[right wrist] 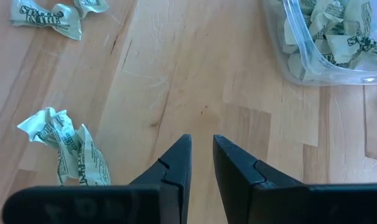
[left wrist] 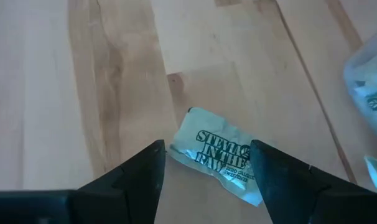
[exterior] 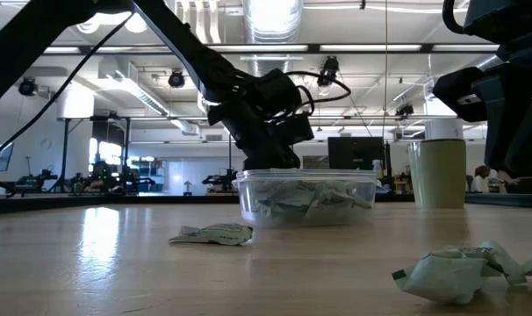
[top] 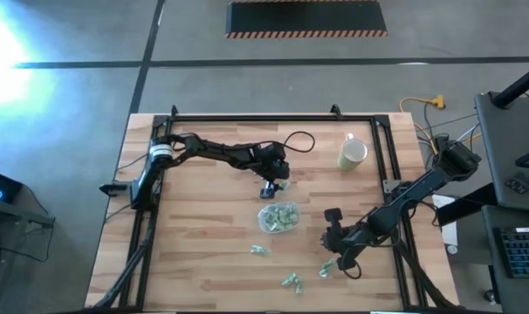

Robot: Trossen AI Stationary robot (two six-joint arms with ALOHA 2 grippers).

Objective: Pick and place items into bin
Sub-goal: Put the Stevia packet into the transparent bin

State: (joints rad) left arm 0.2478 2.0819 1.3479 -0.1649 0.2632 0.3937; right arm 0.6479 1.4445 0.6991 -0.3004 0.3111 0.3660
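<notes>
We start with the wooden surface [top: 203,253], bare and flat wherever we need to reach. The bin [top: 279,217] is a shallow clear container already well filled with packets; it sits between our two grippers, just beside the left one and farther from the right. We judge it light and easy to nudge, so anything dropped in should come from above, not brushing its thin wall. The cream mug [top: 353,153] stands well apart from both grippers and should not hinder us.

The left gripper [left wrist: 207,167] stands about half open and empty, low over the surface, with one flat printed packet [left wrist: 221,158] lying between its fingers. The right gripper [right wrist: 202,163] is nearly closed with a narrow gap, holding nothing; a crumpled packet [right wrist: 67,146] lies just to one side of it, and another [right wrist: 48,15] lies farther ahead.

The items themselves we judge almost weightless, soft, crinkly, and somewhat slick. A flat one gives little height to pinch, so we would close across its short width at the middle, fingertips touching the surface. The crumpled ones offer raised folds, an easier hold. Nothing stands between the left gripper's packet and the bin.
</notes>
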